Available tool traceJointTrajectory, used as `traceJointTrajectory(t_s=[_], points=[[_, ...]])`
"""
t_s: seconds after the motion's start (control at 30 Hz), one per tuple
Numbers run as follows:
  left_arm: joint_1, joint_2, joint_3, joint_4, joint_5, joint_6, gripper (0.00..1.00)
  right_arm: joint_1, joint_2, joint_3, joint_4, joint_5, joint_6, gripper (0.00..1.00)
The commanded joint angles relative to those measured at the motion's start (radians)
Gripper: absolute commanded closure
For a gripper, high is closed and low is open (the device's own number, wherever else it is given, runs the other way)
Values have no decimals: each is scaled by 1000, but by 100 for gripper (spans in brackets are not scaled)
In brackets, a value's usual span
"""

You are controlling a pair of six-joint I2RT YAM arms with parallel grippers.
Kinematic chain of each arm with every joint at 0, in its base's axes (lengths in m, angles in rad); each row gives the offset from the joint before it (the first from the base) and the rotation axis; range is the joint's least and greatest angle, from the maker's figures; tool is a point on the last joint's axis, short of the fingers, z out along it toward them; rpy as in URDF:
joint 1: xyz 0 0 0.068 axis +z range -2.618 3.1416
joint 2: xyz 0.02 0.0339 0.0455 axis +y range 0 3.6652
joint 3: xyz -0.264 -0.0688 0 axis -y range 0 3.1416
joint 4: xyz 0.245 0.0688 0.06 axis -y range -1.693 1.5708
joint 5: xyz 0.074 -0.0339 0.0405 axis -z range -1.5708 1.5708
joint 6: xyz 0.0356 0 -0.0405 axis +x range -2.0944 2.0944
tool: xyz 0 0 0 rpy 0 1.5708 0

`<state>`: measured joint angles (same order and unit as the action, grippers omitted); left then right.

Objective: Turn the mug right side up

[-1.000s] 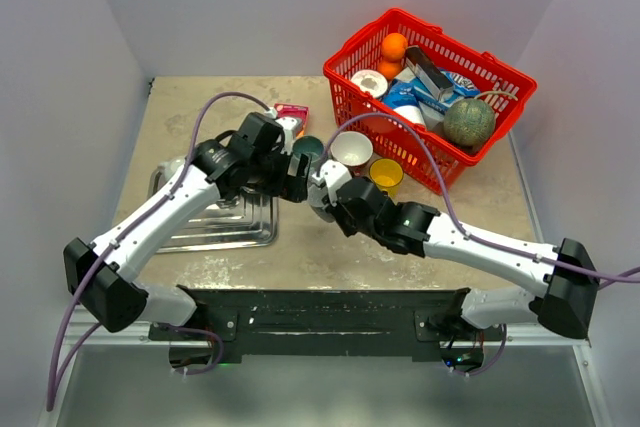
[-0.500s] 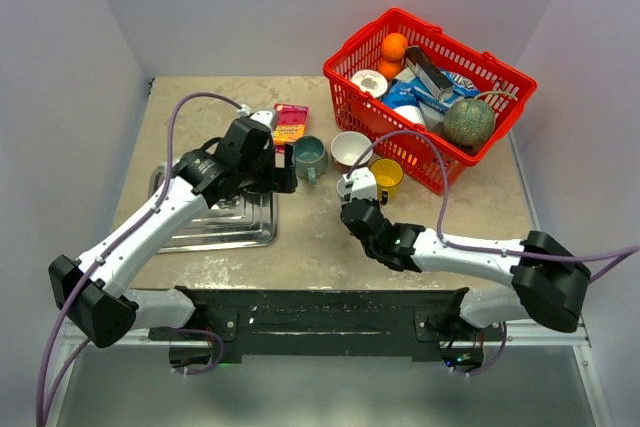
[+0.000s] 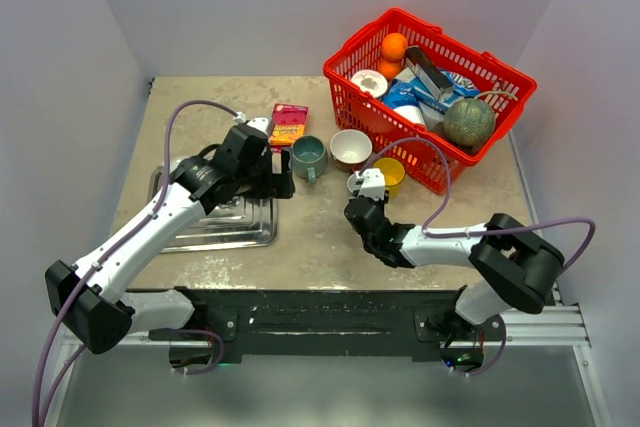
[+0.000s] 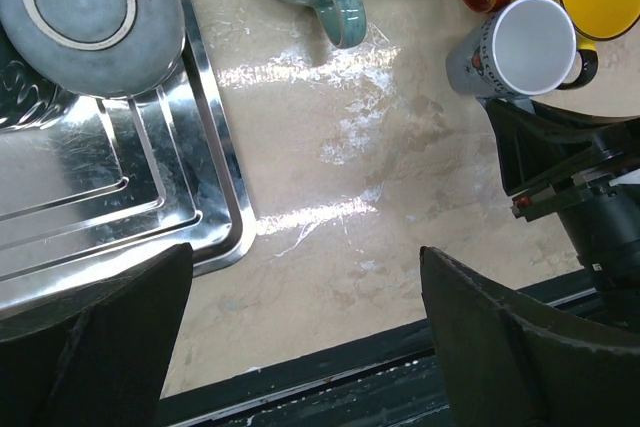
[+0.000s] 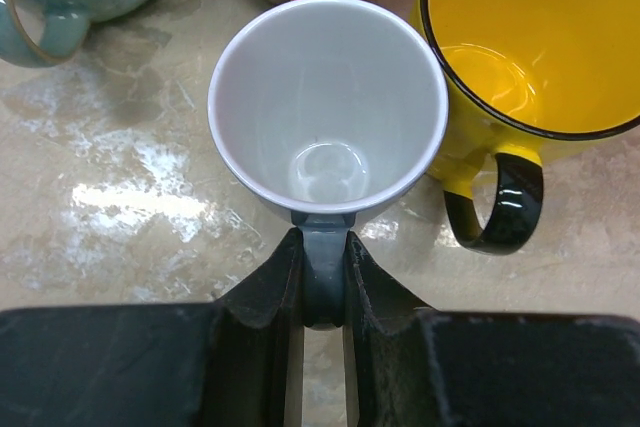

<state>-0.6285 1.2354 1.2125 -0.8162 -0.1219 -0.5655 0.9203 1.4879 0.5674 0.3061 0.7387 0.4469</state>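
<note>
Item: mug [image 5: 327,97], pale grey outside, plain white inside, a smooth round rim, and one grey handle on the near side. Orientation: mouth facing up, the bare inner floor showing from my right wrist view. Location: middle of the worktop [image 3: 300,247], just near of a red-brown mug [image 3: 351,147] and directly left of a yellow mug [image 5: 530,37] with a black rim and black handle. The two rims sit so close that I cannot tell whether they touch. Hold: my right end effector [image 5: 322,247] is clamped shut on the grey handle, one finger on either side of it, the mug body beyond the fingertips. My left end effector [image 4: 305,267] stands wide apart with nothing between its fingers. It hangs over the worktop left of the mug, by the right edge of a metal tray [image 4: 120,207]. Other entries: a teal mug [image 3: 309,155] upright to the left of the red-brown one. A round grey dish [image 4: 90,17], underside up, on the tray. A pink carton [image 3: 289,124] at the far side behind the teal mug. A red basket [image 3: 350,82] at far right, filled with a melon [image 3: 469,121], two oranges [image 3: 394,45] and assorted packets.
</note>
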Motion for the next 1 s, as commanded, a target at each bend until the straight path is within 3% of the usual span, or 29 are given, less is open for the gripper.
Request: traceJointTrajectory(t_s=[0.0,0.1,0.13,0.33,0.47,0.6,0.73,0.97], points=[[7,-22,-5,25,-16,-16,1,-6,40,11,153,27,29,100],[9,-21,-7,20,-18,-16,1,-6,46,12,142,27,36,88],[9,-24,-8,20,-19,-17,1,-6,34,11,136,21,36,75],[7,-22,-24,25,-27,-27,1,-6,-60,11,44,13,49,34],[10,-17,-30,32,-47,-30,1,-6,-176,55,-97,-24,67,22],[19,-8,-42,38,-84,-43,1,-6,-257,153,-347,-107,87,15],[38,2,-70,57,-140,-74,1,-6,-320,219,-462,-166,87,13],[264,2,-119,120,-108,-48,1,-8,-364,310,-547,-188,49,13]])
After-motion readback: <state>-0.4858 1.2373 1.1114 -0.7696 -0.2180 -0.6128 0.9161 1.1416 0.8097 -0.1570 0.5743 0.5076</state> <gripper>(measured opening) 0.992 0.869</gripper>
